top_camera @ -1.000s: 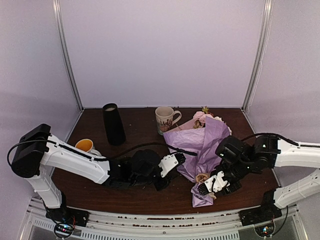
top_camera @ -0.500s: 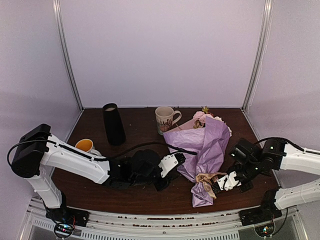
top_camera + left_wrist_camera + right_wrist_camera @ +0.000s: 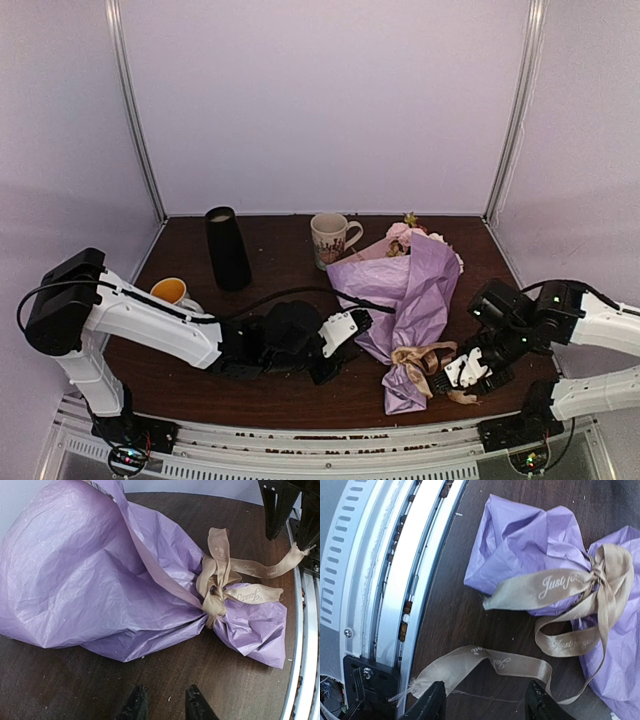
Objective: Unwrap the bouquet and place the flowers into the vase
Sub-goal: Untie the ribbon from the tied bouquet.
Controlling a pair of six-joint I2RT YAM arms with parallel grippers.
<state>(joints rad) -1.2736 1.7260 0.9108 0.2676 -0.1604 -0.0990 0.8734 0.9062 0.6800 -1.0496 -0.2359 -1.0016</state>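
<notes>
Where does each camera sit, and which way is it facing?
Top external: fixed above and behind the bases, looking down over the dark brown wooden table; left arm and right arm both show, plus the tall black cylindrical vase.
Left wrist: low, facing rightward at the lilac paper-wrapped bouquet; left pincer tips at the bottom edge.
Right wrist: looking down at the bouquet's tied end beside the white front rail; right pincer open at the bottom.
Shared: both wrist views show the tan ribbon bow.

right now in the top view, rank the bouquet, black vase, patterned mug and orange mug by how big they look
1. bouquet
2. vase
3. patterned mug
4. orange mug, partly hidden behind the left arm, so its place is less sure
</notes>
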